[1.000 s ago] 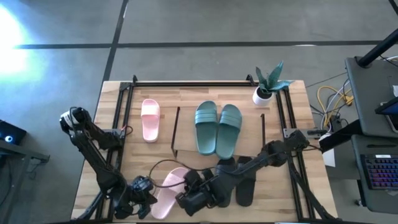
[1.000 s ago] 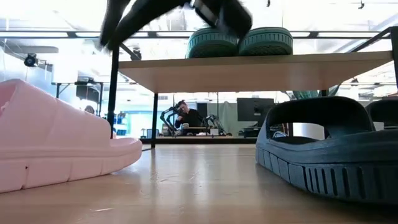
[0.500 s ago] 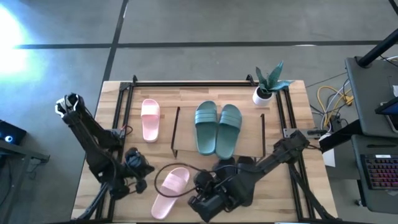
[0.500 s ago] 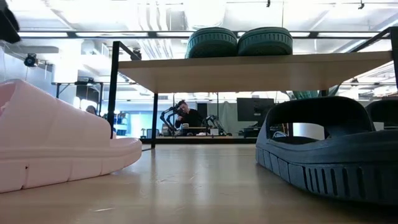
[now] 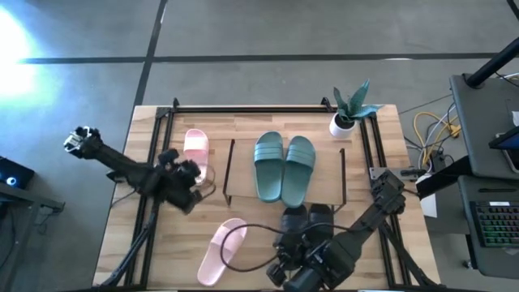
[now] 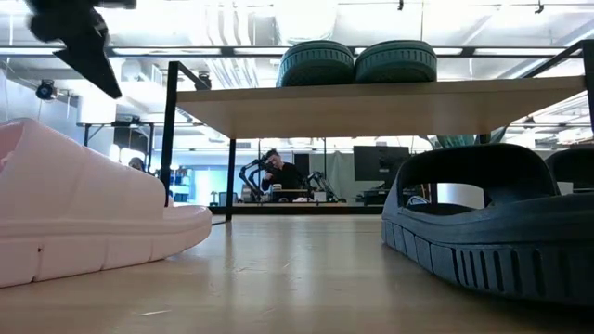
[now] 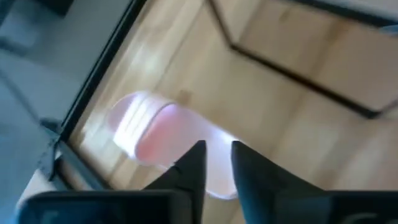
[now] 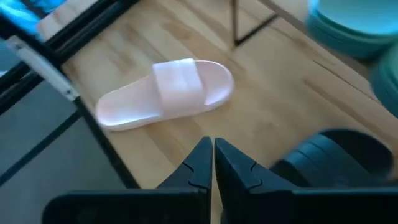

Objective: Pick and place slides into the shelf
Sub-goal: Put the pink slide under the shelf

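Observation:
Two teal slides (image 5: 284, 167) lie side by side on the shelf (image 5: 243, 195), a low wood board between thin black end frames. One pink slide (image 5: 195, 150) lies on its sole on the table left of the shelf, and another pink slide (image 5: 220, 251) near the front edge. Two black slides (image 5: 308, 217) lie in front of the shelf, partly hidden by my right arm. My left gripper (image 7: 216, 155) hovers over the far pink slide (image 7: 155, 127), slightly open and holding nothing. At the front edge my right gripper (image 8: 212, 155) is raised, shut and empty.
A small potted plant (image 5: 349, 109) stands at the table's far right corner. Black frame rails (image 5: 243, 108) run along the table's far edge and sides. Bare wood lies between the near pink slide and the shelf.
My left gripper has left the near pink slide, swinging up and toward the far edge until it stands over the far pink slide, turning as it went. My right gripper has moved to the right and risen. The near pink slide has stayed in place.

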